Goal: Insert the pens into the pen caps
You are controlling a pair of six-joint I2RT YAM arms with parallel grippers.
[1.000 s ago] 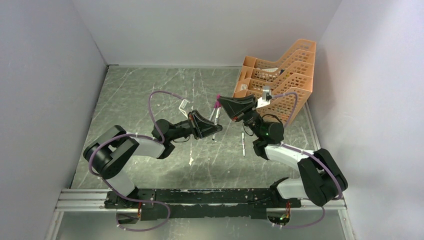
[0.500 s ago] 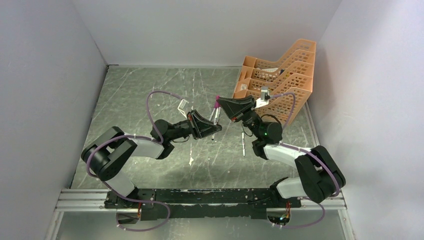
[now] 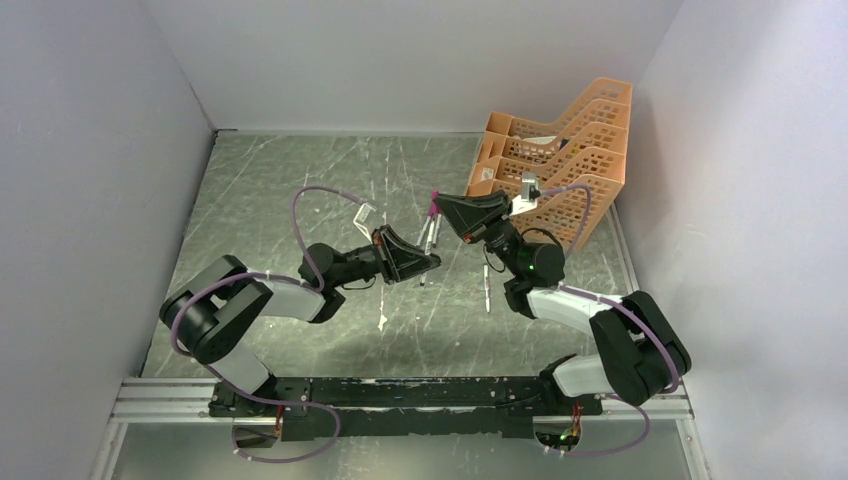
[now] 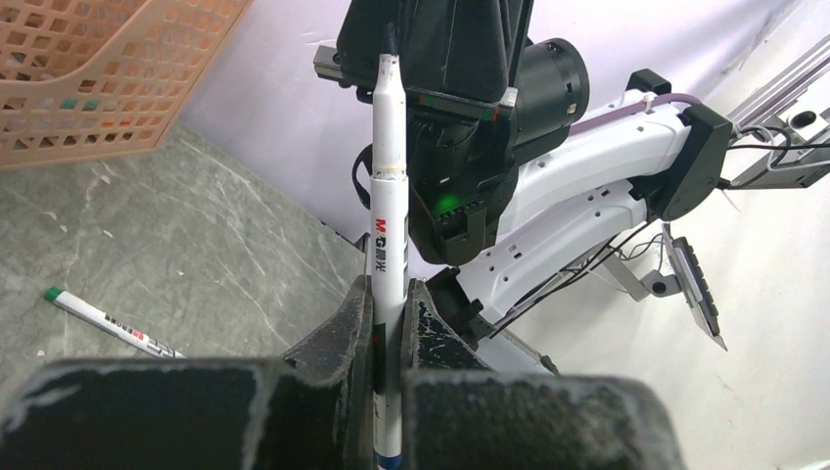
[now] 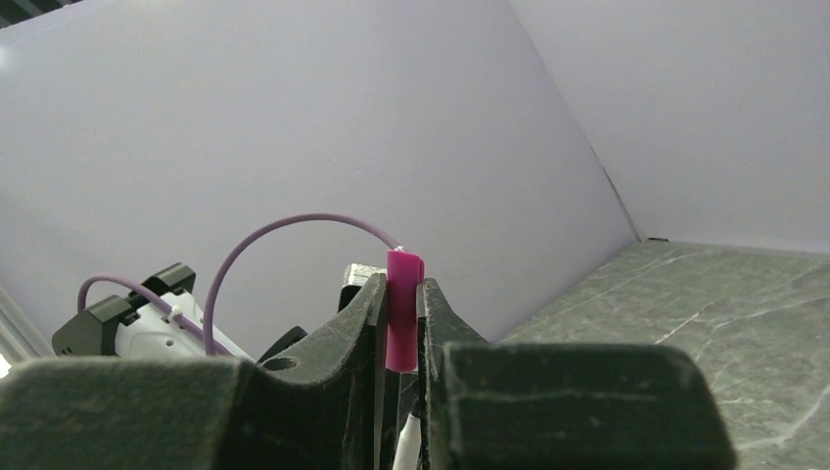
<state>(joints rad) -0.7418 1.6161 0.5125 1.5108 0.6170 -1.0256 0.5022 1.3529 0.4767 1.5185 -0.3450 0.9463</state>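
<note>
Your left gripper (image 4: 389, 299) is clamped on a pen (image 4: 390, 186) that lies across its jaws, bare tip aimed at the right gripper (image 5: 401, 294). That one's pinching a pink cap (image 5: 402, 313), long axis across its jaws, just ahead of the tip, so you basically push along the pen's length.

Top camera looks down; close wrist cameras face each other across pen (image 4: 389, 245).
</note>
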